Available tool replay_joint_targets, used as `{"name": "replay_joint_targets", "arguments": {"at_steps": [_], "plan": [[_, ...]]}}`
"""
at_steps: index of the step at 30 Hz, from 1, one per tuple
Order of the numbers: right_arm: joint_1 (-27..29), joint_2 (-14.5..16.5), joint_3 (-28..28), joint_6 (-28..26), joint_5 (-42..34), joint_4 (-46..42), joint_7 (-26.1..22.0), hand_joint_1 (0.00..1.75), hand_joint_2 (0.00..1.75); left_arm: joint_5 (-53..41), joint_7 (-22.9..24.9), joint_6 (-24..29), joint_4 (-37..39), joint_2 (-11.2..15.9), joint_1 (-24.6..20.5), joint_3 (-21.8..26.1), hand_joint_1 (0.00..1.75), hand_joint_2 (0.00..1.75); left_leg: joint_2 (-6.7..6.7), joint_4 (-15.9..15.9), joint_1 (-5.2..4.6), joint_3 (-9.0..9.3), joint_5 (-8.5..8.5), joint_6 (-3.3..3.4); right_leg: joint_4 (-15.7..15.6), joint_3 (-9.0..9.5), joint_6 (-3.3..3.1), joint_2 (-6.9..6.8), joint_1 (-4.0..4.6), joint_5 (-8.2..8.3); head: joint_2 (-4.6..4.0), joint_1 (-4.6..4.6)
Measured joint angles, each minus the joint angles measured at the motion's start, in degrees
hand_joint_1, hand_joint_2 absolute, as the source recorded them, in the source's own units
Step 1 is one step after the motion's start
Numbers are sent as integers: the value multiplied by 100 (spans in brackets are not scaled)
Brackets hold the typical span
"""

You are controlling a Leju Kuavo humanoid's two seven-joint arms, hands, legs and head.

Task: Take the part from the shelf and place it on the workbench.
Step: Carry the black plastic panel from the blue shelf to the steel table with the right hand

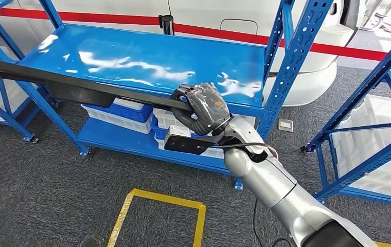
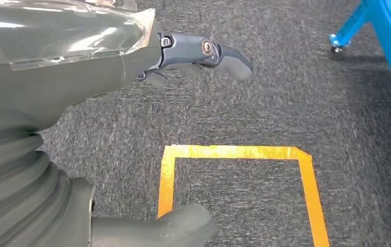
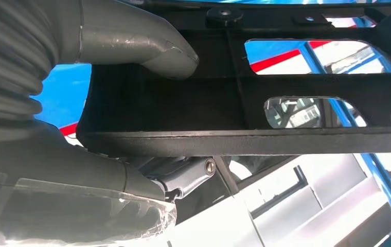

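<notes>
Right hand [image 1: 207, 106] around one black part [image 1: 75, 85].

Left hand [image 2: 131, 77] hangs over grey carpet [image 2: 286, 103], fingers apart, holding nothing. Yellow tape outline [image 2: 237, 152] marked on carpet beneath. Blue shelf frame [image 2: 389, 36] with foot beyond.

A: Lighting level?
B: Bright and even. White glare streaks cross the glossy shelf [image 1: 147, 59]; shadows on the floor [image 1: 54, 190] are soft.

A: Focus?
B: Head view sharp, straight posts bowing at the edges. Left wrist view: carpet slightly blurred. Right wrist view: the part [image 3: 245, 118] is a dark silhouette against an overexposed background.
</notes>
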Motion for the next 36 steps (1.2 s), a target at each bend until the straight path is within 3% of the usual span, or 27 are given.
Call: {"name": "replay_joint_targets", "arguments": {"at_steps": [2,3,5,7,10,12,13,16,18,19,21,23,24,26,28,29,31,33,34,36], "plan": [[12,-1,4,2,3,0,0,166,175,2,0,0,1,2,5,0,0,175,2,478,1,-163,-171,-24,6,-43,-11,-4,20,24,0,2],[18,-2,4,3,4,0,0,166,175,2,0,0,1,3,7,0,0,175,4,406,2,-90,-98,-27,13,-59,-11,-4,23,35,0,1],[20,-1,4,4,7,0,0,166,175,2,0,0,1,8,4,0,0,175,8,-292,6,332,208,-14,43,-78,-1,-3,25,44,0,1],[12,-1,1,4,8,0,0,166,175,2,0,0,1,12,-4,0,0,175,6,-901,-10,665,375,28,89,-122,30,-1,66,50,0,3],[8,1,-3,4,14,0,0,166,175,2,5,1,1,10,-8,0,0,175,-5,-1036,-46,672,425,142,92,-183,126,0,100,94,0,6],[5,-3,-4,4,23,0,-1,166,175,2,9,2,1,6,-9,0,0,175,4,-1077,-39,651,487,232,207,-268,173,5,88,18,0,7],[4,-5,-5,4,26,0,-1,166,175,2,10,1,1,4,-11,0,0,175,10,-1096,-29,639,518,275,409,-369,179,8,78,-103,0,13],[16,-23,-5,4,29,0,-2,166,175,2,11,0,1,5,-12,0,0,175,15,-1100,-29,559,578,322,1535,-845,192,12,41,-613,0,27],[33,-37,-4,4,33,0,-2,166,175,2,11,0,1,4,-11,0,0,175,13,-1098,-31,514,611,314,1861,-946,236,11,36,-716,0,27],[38,-42,-3,4,37,0,-2,166,175,2,11,0,1,4,-11,0,0,175,11,-1098,-31,504,622,305,1736,-857,263,11,33,-663,0,28],[33,-45,-3,3,43,-1,-2,166,175,2,11,0,1,0,-12,0,0,175,6,-1098,-30,496,643,280,1008,-427,298,10,29,-422,0,29],[18,-43,-5,2,45,-3,-3,166,175,2,11,0,0,-8,-13,0,0,175,3,-1098,-41,485,671,231,253,-20,276,10,56,-224,0,26],[12,-41,-6,2,45,-4,-4,166,175,2,12,0,0,-10,-13,0,0,175,4,-1100,-47,476,688,201,75,67,248,12,75,-182,0,26],[9,-37,-8,1,46,-7,-4,166,175,2,13,0,1,-11,-13,0,0,175,7,-1123,-50,464,732,128,24,69,187,15,103,-140,0,25],[8,-31,-8,1,47,-10,-4,166,175,2,13,0,1,-10,-11,-1,0,175,6,-1056,-34,420,668,73,-20,67,102,9,38,-69,0,23],[7,-25,-8,2,47,-11,-5,166,175,2,13,0,1,-10,-10,-2,0,175,4,-884,-31,347,532,56,-45,65,58,4,3,-33,0,19],[10,-10,-3,2,46,-13,-7,166,175,4,14,0,1,-5,-7,-3,0,175,1,-201,-31,77,104,28,-57,38,5,-4,-9,6,0,15],[20,-6,3,2,46,-13,-9,166,175,8,15,0,1,2,0,-3,0,175,2,422,-29,-153,-170,-4,-54,-1,-4,-9,4,31,0,15],[27,-7,5,2,46,-13,-9,166,175,9,15,-1,1,2,3,-3,0,175,4,462,-24,-138,-153,-13,-51,-16,-1,-9,5,42,0,12],[37,-8,6,2,46,-13,-9,166,175,9,15,-4,1,8,5,-3,0,175,10,-102,-5,224,143,-21,-25,-31,13,-8,0,53,0,11]]}}
